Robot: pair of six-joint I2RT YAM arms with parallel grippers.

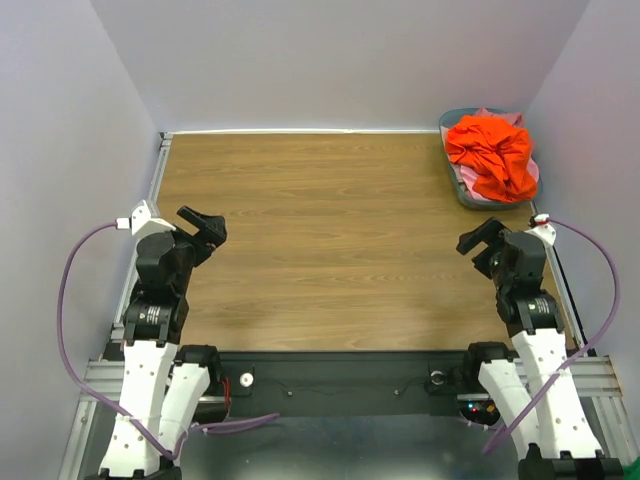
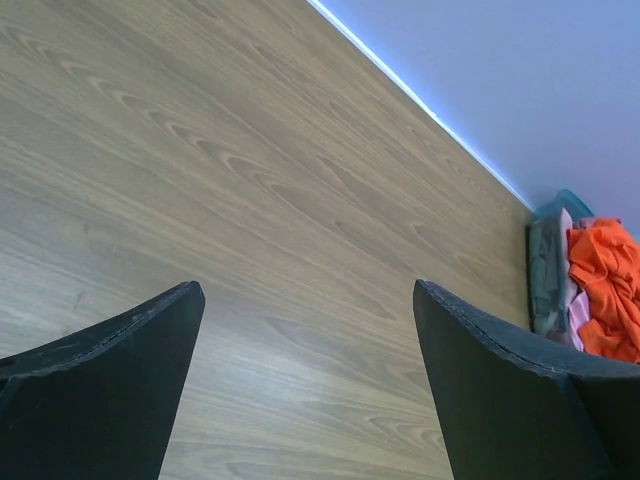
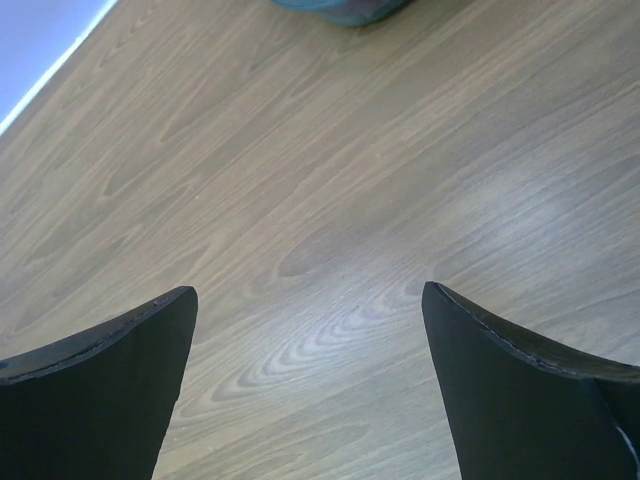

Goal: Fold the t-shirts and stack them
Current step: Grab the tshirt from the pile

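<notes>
Nearest you, both arms sit folded back over their bases at the table's near edge, each with a purple cable (image 1: 66, 290) looping out to its side. Your left gripper (image 1: 205, 228) hangs above the left part of the table (image 1: 340, 230), well apart from any cloth; its wrist view shows the jaws spread wide, with only bare wood grain between the two dark fingers (image 2: 120, 370). Your right gripper (image 1: 480, 240) mirrors it on the right side, jaws likewise wide apart and holding nothing, with wood showing between its fingers (image 3: 110, 370).

Past both grippers the wooden top runs to the pale wall (image 1: 340, 60). In the far right corner stands the grey-blue basket (image 1: 447, 125), and all the cloth you can see is in it. The orange-red t-shirt (image 1: 492, 155) lies crumpled on top, heaped above the rim. The pink t-shirts (image 1: 467, 179) lie beneath it and show only as pale edges around the orange heap; you cannot tell how many there are. The right gripper is the nearer of the two to the basket.
</notes>
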